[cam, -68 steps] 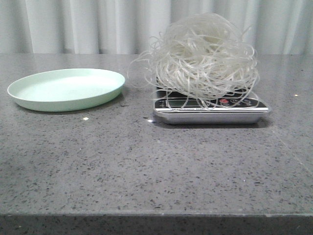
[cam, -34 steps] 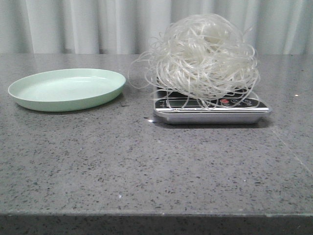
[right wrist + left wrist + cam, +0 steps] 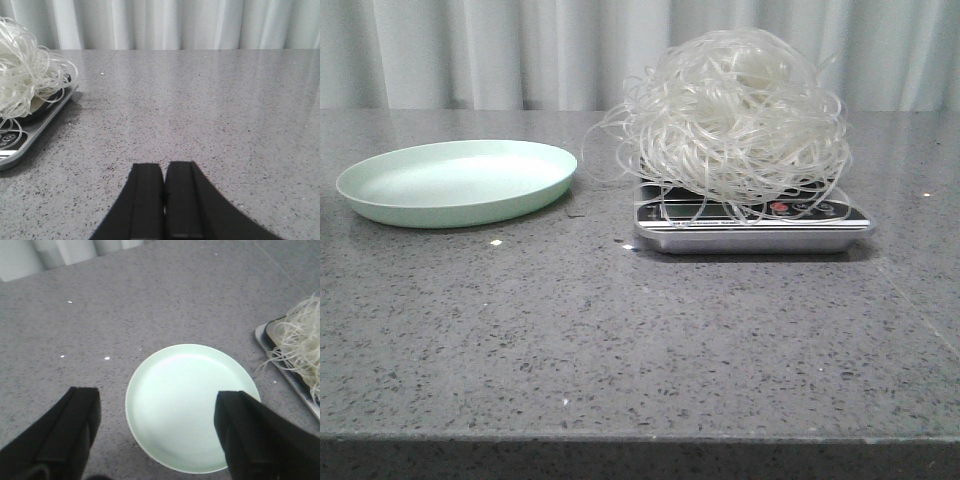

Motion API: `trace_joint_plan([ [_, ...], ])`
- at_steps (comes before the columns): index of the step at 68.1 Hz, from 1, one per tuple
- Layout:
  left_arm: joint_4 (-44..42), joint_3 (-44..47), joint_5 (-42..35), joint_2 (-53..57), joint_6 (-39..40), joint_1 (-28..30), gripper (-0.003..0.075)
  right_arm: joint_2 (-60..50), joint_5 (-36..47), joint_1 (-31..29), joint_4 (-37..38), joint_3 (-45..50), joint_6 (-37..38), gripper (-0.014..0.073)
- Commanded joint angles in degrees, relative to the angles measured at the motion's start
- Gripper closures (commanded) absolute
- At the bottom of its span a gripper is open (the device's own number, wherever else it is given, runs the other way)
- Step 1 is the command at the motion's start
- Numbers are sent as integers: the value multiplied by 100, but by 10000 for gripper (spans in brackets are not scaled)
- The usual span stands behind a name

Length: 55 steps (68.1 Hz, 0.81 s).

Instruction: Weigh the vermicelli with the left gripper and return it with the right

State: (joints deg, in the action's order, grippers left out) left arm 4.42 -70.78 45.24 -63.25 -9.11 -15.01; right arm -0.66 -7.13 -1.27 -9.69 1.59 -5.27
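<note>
1. Left gripper [image 3: 157, 432] spread wide, holding nothing; two black fingers [image 3: 67, 432] seen in the left wrist view, one on each side of the plate [image 3: 190, 407].
2. Hovering above the plate, clear of it; nothing in the plate, its pale green floor bare.
3. Right gripper [image 3: 164, 200] closed, fingers [image 3: 145, 200] pressed together with only a thin seam between, grasping nothing.
4. Poised low over bare table [image 3: 210, 115], to the right of the scale [image 3: 30, 135] and well apart from it.
5. Neither gripper visible in the front view.
6. Vermicelli [image 3: 735, 115] piled on the scale [image 3: 752, 222], right of centre on the table [image 3: 620, 340]; a tall, fluffy dome of thin whitish translucent strands.
7. Wider than the scale on the left, with loose loops drooping over the scale's near face and partly veiling its display.
8. A few stray strands reaching left toward the plate [image 3: 455, 182], not touching it.
9. Same tangle at the edge of both wrist views: vermicelli [image 3: 300, 347] spilling over the scale's edge [image 3: 287, 377], and vermicelli [image 3: 25, 72] heaped on the silver platform.
10. Plate on the left of the table, near the scale but apart from it, lying flat.
11. Grey speckled table throughout; pale pleated curtain [image 3: 520, 50] along the far side.
</note>
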Motion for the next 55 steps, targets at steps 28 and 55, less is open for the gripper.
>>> trace_joint_plan([
  [28,-491,3263,-1964,3316,-10,258,525,-85,461,-31,22,-42,-23,442],
  [55,-491,4427,-2647,4413,621,258,584,-85,806,-31,-172,-47,-23,442],
])
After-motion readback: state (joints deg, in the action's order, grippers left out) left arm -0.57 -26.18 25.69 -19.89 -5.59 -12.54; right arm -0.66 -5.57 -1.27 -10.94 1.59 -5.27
